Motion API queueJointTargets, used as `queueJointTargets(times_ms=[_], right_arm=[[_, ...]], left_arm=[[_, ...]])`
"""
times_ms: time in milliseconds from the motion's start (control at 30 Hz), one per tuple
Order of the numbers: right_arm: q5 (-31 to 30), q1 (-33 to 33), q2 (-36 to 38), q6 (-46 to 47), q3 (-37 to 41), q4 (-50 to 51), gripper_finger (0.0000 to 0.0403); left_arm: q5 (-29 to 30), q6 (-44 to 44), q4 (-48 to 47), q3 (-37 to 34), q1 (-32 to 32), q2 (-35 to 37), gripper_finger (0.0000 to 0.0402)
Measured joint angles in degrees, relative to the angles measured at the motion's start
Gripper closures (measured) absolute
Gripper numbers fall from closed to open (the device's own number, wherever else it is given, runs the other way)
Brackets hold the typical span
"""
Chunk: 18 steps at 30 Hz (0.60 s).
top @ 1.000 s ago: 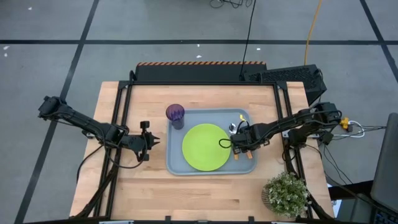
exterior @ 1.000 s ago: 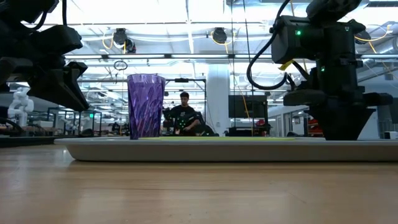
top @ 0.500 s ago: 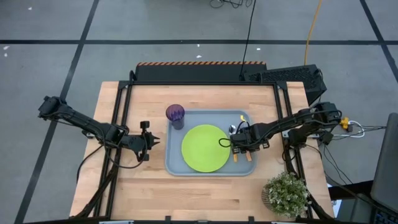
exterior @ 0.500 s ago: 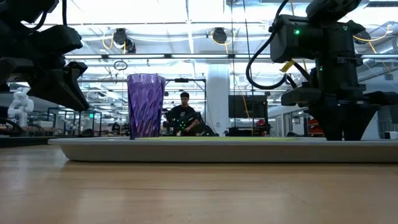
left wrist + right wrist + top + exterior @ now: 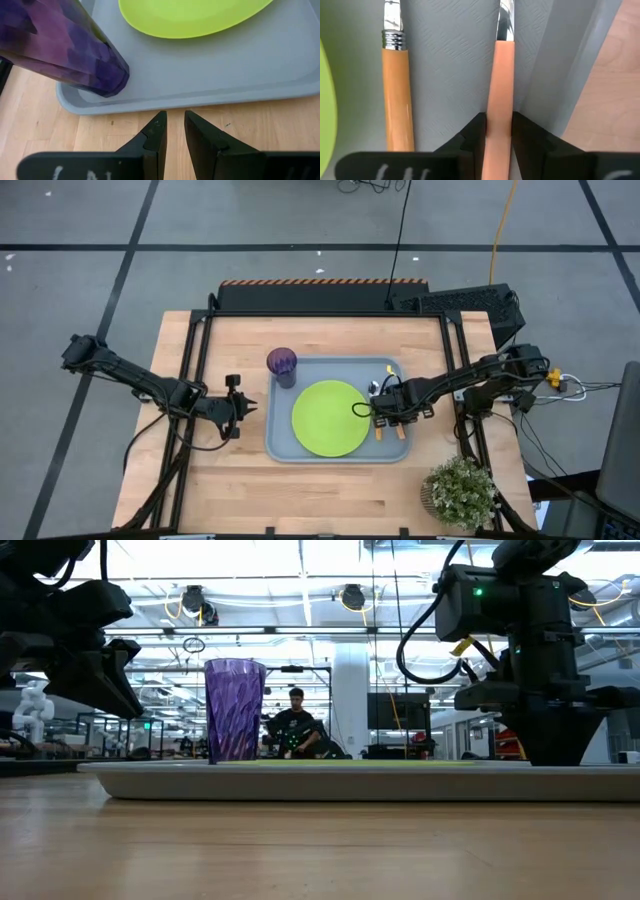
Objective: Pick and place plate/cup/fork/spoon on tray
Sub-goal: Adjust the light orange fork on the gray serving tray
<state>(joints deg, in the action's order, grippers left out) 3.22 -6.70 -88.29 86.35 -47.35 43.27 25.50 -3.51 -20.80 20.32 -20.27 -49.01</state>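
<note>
Wooden counter (image 5: 330, 480) planking is seen from above, framed in black and standing on a grey floor marked with dark lines; a potted plant (image 5: 460, 492) is placed at the counter's 5 o'clock corner. At the counter's centre the tray (image 5: 335, 451) is laid flat. On it the plate (image 5: 331, 417) is seated at the middle, and the cup (image 5: 282, 365) is stood upright at the tray's 10 o'clock corner, just beside the plate's rim. Along the tray's 3 o'clock edge two orange-handled utensils are laid side by side, roughly parallel and apart from each other. The right claw (image 5: 499, 131) is positioned low over that edge, and its fingers (image 5: 475, 132) are closed against both sides of one orange handle (image 5: 498, 85), the one lying nearest the tray's rim; whether this is the fork or the spoon cannot be told, as the head is cut off. The second orange handle (image 5: 396, 95) is left free between the gripped one and the plate. The left claw (image 5: 172, 135) is held over bare counter at the tray's 9 o'clock side, near the cup, with its fingers nearly together, a narrow gap between them and nothing held. Beyond the counter, a person (image 5: 295, 730) is noted in the distant workshop.
</note>
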Motion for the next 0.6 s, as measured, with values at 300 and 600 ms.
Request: queueJointTargets(times_ms=[300, 600], right_arm=[[0.00, 0.02, 0.00, 0.44, 0.00, 0.11, 0.0329], [-0.15, 0.36, 2.74, 3.15, -0.11, 1.61, 0.0330]], left_arm=[[0.00, 0.00, 0.00, 0.00, 0.00, 0.00, 0.0330], [0.02, 0.00, -0.02, 0.02, -0.02, 0.02, 0.0330]])
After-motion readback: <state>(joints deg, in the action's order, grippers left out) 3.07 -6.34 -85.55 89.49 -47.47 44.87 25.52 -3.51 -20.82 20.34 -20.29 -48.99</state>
